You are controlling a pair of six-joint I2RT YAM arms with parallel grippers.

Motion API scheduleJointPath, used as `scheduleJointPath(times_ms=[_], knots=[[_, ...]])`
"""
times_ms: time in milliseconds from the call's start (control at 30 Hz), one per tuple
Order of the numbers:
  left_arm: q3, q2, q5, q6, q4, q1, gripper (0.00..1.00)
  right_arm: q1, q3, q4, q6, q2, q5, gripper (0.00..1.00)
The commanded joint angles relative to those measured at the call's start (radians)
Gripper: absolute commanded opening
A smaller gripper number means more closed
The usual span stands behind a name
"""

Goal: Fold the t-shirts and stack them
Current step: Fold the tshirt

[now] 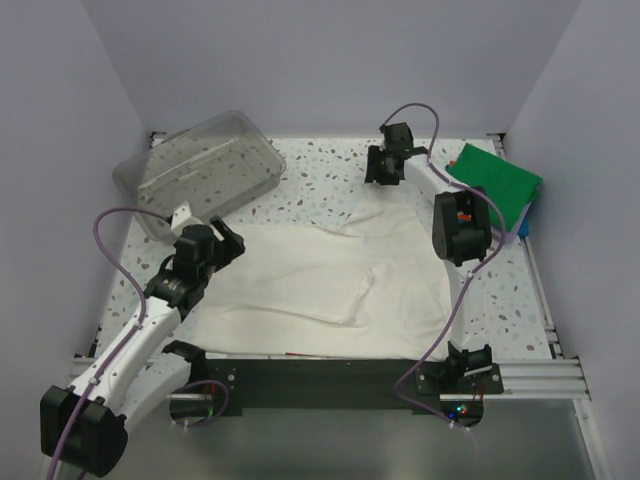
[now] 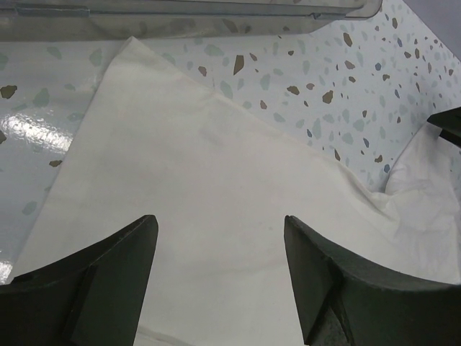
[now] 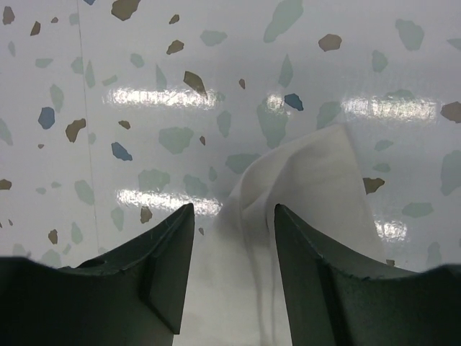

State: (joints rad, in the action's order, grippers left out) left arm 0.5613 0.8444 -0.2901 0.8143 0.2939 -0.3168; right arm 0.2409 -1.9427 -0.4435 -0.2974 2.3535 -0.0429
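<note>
Behind rt arm point(image 1: 460, 225), green t-shirt point(image 1: 500, 180) partly hidden.

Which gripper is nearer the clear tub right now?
Left. The left gripper sits just off the near edge of the clear tub; the right gripper is well off to its right.

cream t-shirt point(image 1: 320, 275): matt cloth | table point(image 1: 320, 175): glossy speckled | tub point(image 1: 200, 170): clear plastic

One cream-white t-shirt point(image 1: 320, 285), one folded green t-shirt point(image 1: 497, 180), one clear plastic tub point(image 1: 200, 165).
</note>
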Motion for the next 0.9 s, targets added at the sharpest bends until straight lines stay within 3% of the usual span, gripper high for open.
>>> scheduleJointPath(times_ms=[0,300,467,867], knots=[[0.029,-0.015,0.005,-0.024,0.01,-0.005,0.76,0.0,-0.033,0.019,0.038,0.006,0.018,0.51],[0.035,0.002,-0.017,-0.052,0.02,-0.005,0.76,-0.002,-0.053,-0.029,0.046,0.036,-0.02,0.31],[0.066,0.042,-0.076,-0.086,0.054,-0.004,0.82,0.0,-0.084,-0.109,0.037,0.053,-0.014,0.0],[0.071,0.094,-0.119,-0.099,0.047,-0.004,0.83,0.0,0.193,-0.156,-0.031,-0.295,-0.028,0.0]])
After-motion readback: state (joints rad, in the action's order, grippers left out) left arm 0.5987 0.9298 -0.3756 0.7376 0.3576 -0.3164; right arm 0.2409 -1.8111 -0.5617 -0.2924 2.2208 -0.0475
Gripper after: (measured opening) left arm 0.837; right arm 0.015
